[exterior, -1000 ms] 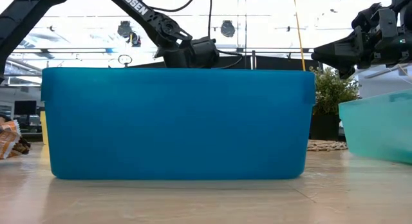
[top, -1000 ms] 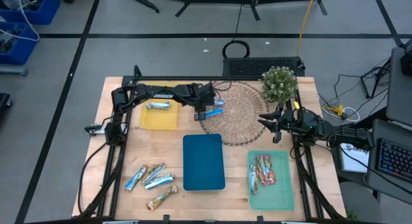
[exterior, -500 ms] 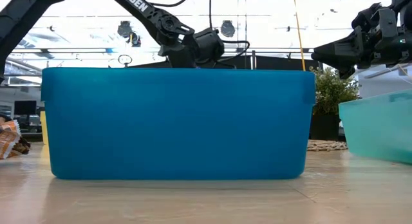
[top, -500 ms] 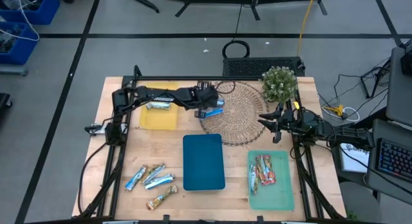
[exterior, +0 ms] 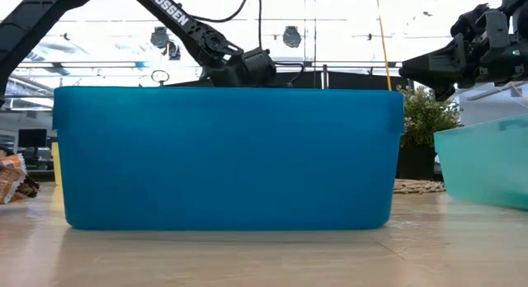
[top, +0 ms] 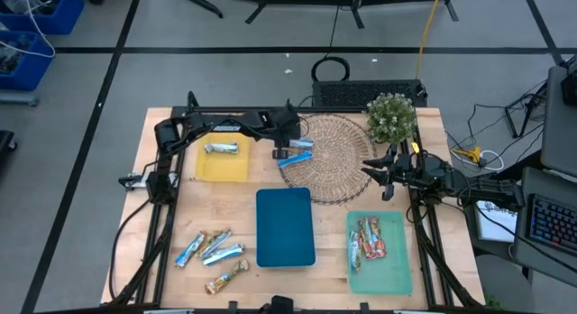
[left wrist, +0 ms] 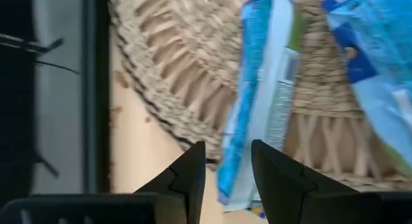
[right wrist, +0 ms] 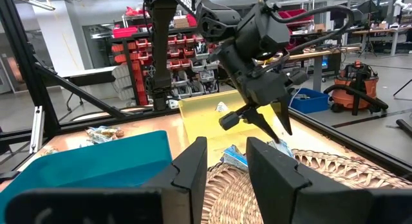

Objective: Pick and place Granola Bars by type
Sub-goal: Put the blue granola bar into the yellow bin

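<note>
Loose bars: a small heap of Granola Bars lies at the near left of the table, blue-and-silver and tan/gold ones together, not yet sorted.
Yellow tray: the yellow tray at far left holds one silver-and-blue bar.
My left gripper: my left gripper hangs at the left edge of the wicker mat; my fingers stand a little apart with nothing between them.
Blue bars on the mat: two blue bars lie on the weave just beside those fingertips, free of me.
Blue tray: the blue tray at centre looks bare.
Green tray: the green tray at near right holds red/orange bars.
My right gripper: my right gripper waits at the mat's right edge, fingers spread, holding nothing.
Step in hand: I judge I am between placements.
Next move: line up my left gripper over the blue bar at the mat's left edge, close.
</note>
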